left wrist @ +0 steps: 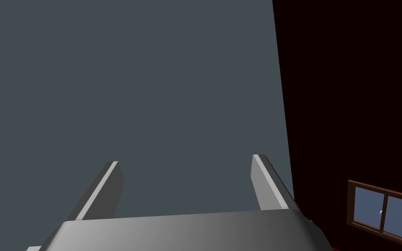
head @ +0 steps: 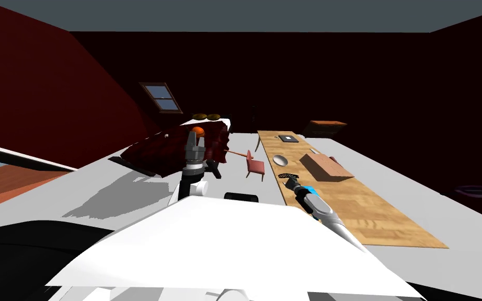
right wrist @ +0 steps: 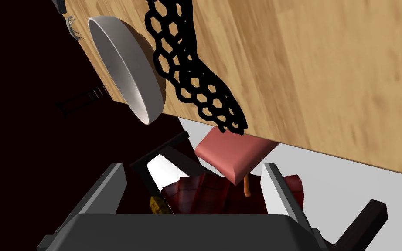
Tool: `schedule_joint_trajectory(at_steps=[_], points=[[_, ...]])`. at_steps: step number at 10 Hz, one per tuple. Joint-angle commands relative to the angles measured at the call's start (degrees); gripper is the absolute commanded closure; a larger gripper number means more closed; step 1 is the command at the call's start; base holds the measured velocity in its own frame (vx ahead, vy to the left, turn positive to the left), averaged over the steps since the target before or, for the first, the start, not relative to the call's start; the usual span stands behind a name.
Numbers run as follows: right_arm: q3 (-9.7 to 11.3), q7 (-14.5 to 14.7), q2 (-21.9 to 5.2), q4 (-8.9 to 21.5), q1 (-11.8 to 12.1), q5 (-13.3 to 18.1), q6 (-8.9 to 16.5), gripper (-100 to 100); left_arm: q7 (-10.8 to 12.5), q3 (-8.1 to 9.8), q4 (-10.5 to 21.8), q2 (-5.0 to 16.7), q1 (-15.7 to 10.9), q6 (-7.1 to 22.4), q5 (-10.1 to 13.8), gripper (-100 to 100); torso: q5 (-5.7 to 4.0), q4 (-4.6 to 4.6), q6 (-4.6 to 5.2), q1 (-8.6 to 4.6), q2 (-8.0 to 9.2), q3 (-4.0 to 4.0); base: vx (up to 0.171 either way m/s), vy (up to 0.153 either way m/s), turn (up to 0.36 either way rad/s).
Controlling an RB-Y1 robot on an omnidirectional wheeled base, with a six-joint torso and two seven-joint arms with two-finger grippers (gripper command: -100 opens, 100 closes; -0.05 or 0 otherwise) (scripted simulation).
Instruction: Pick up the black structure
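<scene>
The black structure (right wrist: 198, 93) lies on the long wooden table (right wrist: 326, 65), a honeycomb lattice of open six-sided cells that runs in a curving band, and its near end reaches right to the table's edge. It looks light and thin, probably stiff rather than floppy, though the band's bend leaves that uncertain. The bars are narrow, so there is little flat face for a pad to bear on. The best hold is likely the tapered end at the table's edge, with one blade above and one below, or a blade threaded through a cell so the bars cannot slide out. On smooth wood it may well skate away if nudged. Just beside it sits a shallow pale bowl (right wrist: 124, 65), close enough to be knocked by a wide approach. The right gripper (right wrist: 195, 185) hangs short of the lattice, out past the table's edge, with its fingers (right wrist: 278, 191) spread wide and nothing between them. A red chair (right wrist: 233, 154) sits on the floor beneath. Further along the table, in the head view, rests a wooden box (head: 326, 166), well apart from the lattice. The left gripper (left wrist: 185, 183) is raised away from the table, blades parted and empty
</scene>
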Motion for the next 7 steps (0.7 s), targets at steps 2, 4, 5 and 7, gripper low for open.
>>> schedule_joint_trajectory(at_steps=[2, 4, 5, 7], points=[[-1.0, 2.6, -0.3, 2.6, -0.6, 1.2, -0.4, -100, 0.0, 0.0, 0.0, 0.0, 0.0, 0.0, 0.0, 0, 0.0, 0.0, -0.03, -0.01, -0.01, 0.0, 0.026, -0.016, 0.102], [-1.6, 4.6, -1.4, 5.8, -1.2, 3.3, -0.2, -100, 0.0, 0.0, 0.0, 0.0, 0.0, 0.0, 0.0, 0, 0.0, 0.0, -0.01, 0.01, 0.0, 0.0, 0.03, -0.014, 0.111], [-1.6, 4.6, -1.4, 5.8, -1.2, 3.3, -0.2, -100, 0.0, 0.0, 0.0, 0.0, 0.0, 0.0, 0.0, 0, 0.0, 0.0, -0.02, -0.01, -0.03, -0.01, 0.033, -0.02, 0.072], [-2.2, 6.7, -2.3, 9.5, -1.7, 5.5, -0.1, -100, 0.0, 0.0, 0.0, 0.0, 0.0, 0.0, 0.0, 0, 0.0, -0.01, -0.03, -0.05, -0.08, -0.04, 0.057, -0.034, 0.158]])
